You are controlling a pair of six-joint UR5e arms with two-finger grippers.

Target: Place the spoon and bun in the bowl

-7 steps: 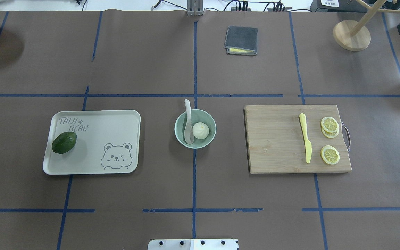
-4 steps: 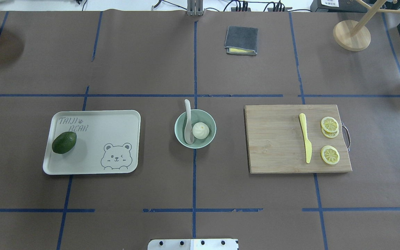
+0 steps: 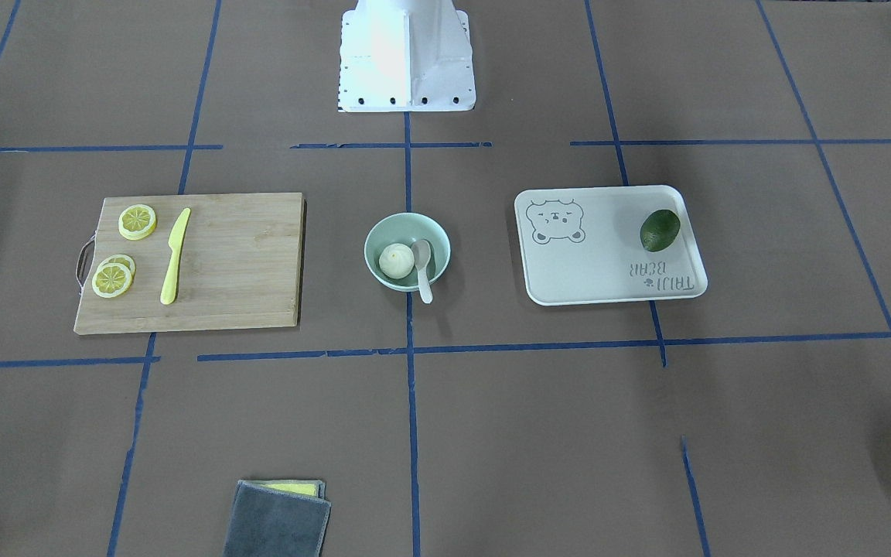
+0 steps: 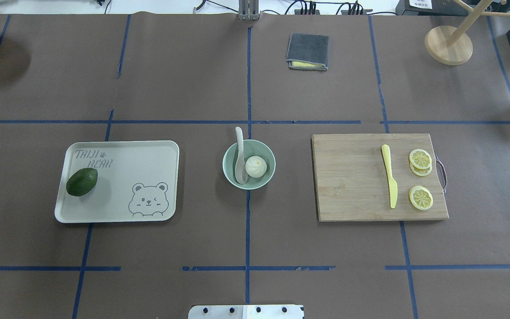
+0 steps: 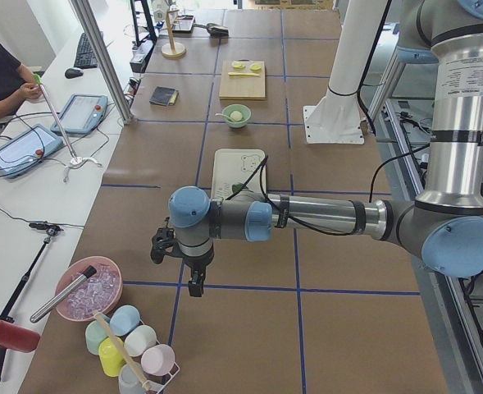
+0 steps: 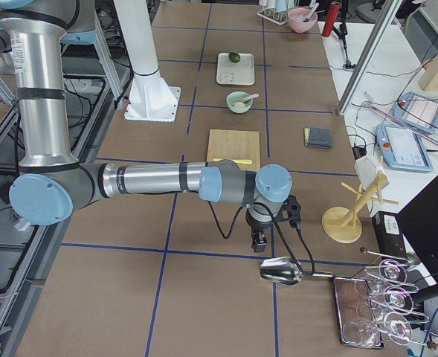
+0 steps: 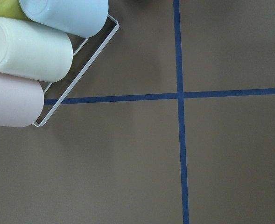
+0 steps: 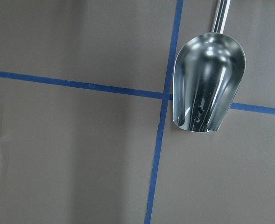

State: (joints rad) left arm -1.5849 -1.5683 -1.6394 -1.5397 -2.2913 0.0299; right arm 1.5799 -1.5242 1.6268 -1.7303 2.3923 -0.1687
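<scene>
The pale mint-green bowl (image 4: 266, 178) stands at the table's centre, also in the front view (image 3: 386, 232). The white pleated bun (image 4: 256, 166) sits inside it. The off-white spoon (image 4: 239, 150) rests with its scoop in the bowl beside the bun and its handle over the far rim. My left gripper (image 5: 193, 283) hangs over the table's far left end, away from the bowl. My right gripper (image 6: 259, 242) hangs over the far right end, near a metal scoop. Both show only in side views, so I cannot tell whether they are open or shut.
A white bear tray (image 4: 148, 155) with an avocado (image 4: 82, 181) lies left of the bowl. A wooden board (image 4: 352, 177) with a yellow knife (image 4: 389, 181) and lemon slices (image 4: 420, 197) lies right. A grey cloth (image 4: 307, 51), a wooden rack base (image 4: 448, 45), a metal scoop (image 8: 208, 81) and cups (image 7: 30, 49) are at the edges.
</scene>
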